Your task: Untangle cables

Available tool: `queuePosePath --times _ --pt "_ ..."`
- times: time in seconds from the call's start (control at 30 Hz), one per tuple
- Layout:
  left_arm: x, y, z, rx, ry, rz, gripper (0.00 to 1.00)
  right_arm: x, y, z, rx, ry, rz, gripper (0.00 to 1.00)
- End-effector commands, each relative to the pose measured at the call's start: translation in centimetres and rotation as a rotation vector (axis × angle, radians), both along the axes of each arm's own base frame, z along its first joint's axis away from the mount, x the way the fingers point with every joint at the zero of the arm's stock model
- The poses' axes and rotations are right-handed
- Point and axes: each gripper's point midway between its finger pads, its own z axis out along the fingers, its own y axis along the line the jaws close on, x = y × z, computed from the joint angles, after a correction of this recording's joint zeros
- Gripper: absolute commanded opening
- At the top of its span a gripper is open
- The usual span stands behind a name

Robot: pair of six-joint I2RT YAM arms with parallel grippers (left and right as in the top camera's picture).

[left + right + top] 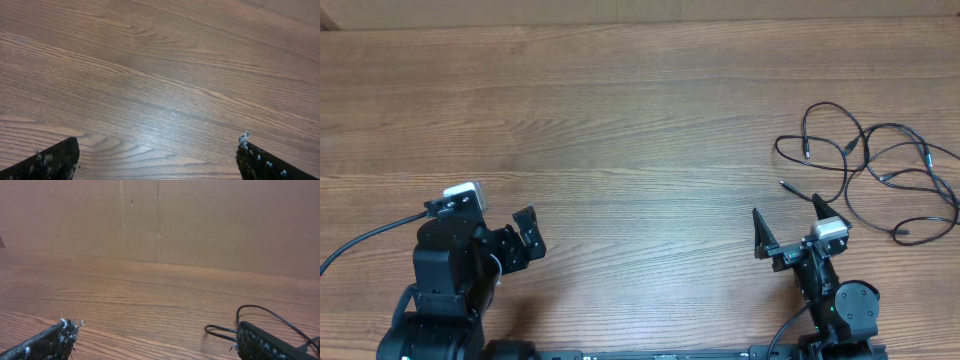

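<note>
sitting near the tangled cables [861, 160], right tool [790, 228] gapes empty, placed to reach them; left tool [523, 243] also gapes, well apart.

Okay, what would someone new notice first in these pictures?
The loose tangle of thin black cables at the table's far right stands out against the wood. Nearby, the right end effector is open by the closest strand; the left end effector, also open, sits far off at lower left.
</note>
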Motion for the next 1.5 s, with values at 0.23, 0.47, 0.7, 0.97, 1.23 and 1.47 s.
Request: queuePosePath --times 0.23,0.47,0.7,0.97,1.23,1.47 --pt "0.0 0.1 -0.3 0.013 0.005 -0.005 1.0 -0.1 0.3 -0.2 -0.004 -0.003 0.014 1.0" --pt "0.0 0.1 -0.2 0.013 0.001 -0.005 1.0 -0.1 0.3 -0.2 -0.004 -0.003 0.014 1.0" --pt "0.1 0.5 -1.3 0.027 -0.086 0.01 1.0 -0.1 0.3 -0.2 -0.004 -0.003 0.014 1.0" --pt "1.6 -0.4 -4.5 -0.02 -0.353 -0.022 1.0 -0.1 0.3 -0.2 -0.004 -0.003 0.014 1.0" --pt "2.4 -0.4 -5.1 -0.048 -0.608 -0.037 1.0 -0.1 0.3 -0.2 -0.004 -0.003 0.014 1.0" --pt "3.2 -0.3 -4.7 -0.039 -0.785 -0.038 1.0 -0.1 0.3 -0.2 -0.004 -0.003 0.014 1.0"
